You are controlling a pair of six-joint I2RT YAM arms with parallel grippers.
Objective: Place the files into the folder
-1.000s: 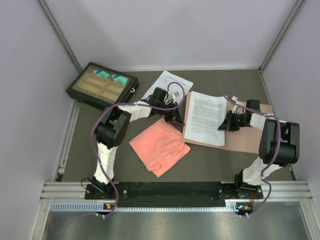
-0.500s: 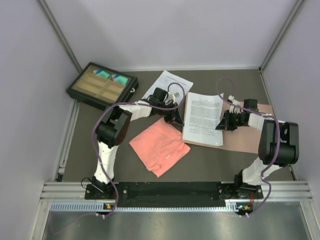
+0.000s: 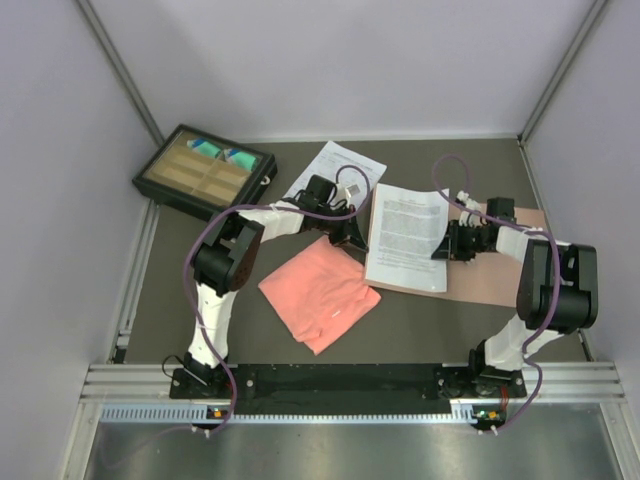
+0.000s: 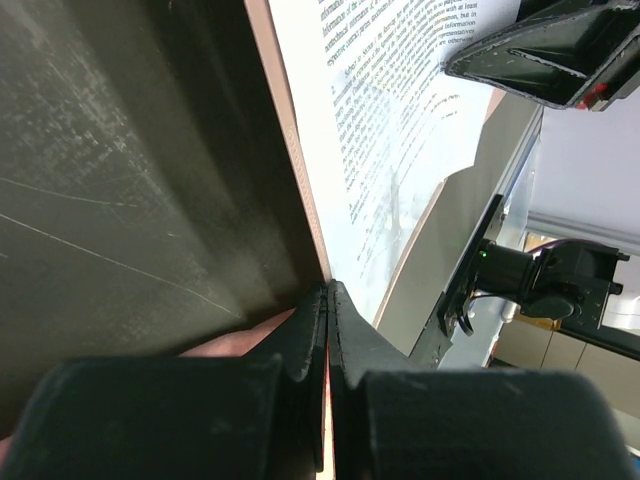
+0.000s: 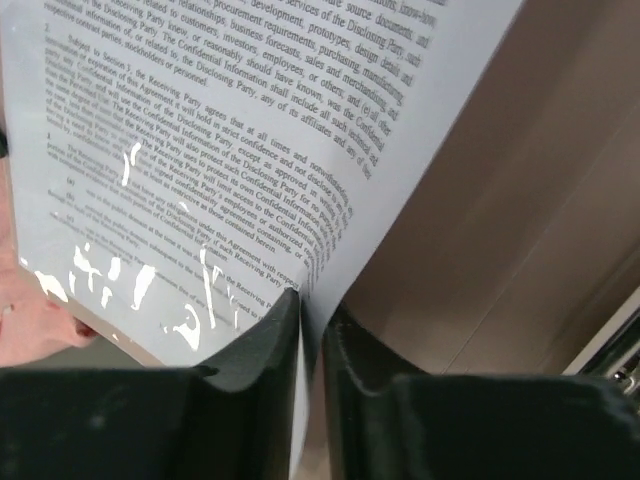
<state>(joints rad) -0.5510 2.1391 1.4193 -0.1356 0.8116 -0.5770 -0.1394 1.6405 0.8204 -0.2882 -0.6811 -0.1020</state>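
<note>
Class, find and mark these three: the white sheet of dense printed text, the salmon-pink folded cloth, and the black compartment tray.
White sheet of dense printed text (image 3: 408,238), top view, page middle.
Salmon-pink folded cloth (image 3: 320,292), top view, cloth centre.
Black compartment tray (image 3: 203,171), top view, middle divider.

Overall light: bright, even and diffuse in the overhead view; pale walls (image 3: 330,60) look softly lit.
Shadows: faint and short beneath the arms on the dark bench (image 3: 250,330).
Glare: white specular streaks on the printed sheet (image 5: 180,160) in the right wrist view, low and left.
Focus: print reads sharp there; the near fingers (image 5: 260,380) are soft.
Left wrist view: dim, dark foreground fingers (image 4: 300,370) blurred; bright overexposed background at right.
</note>
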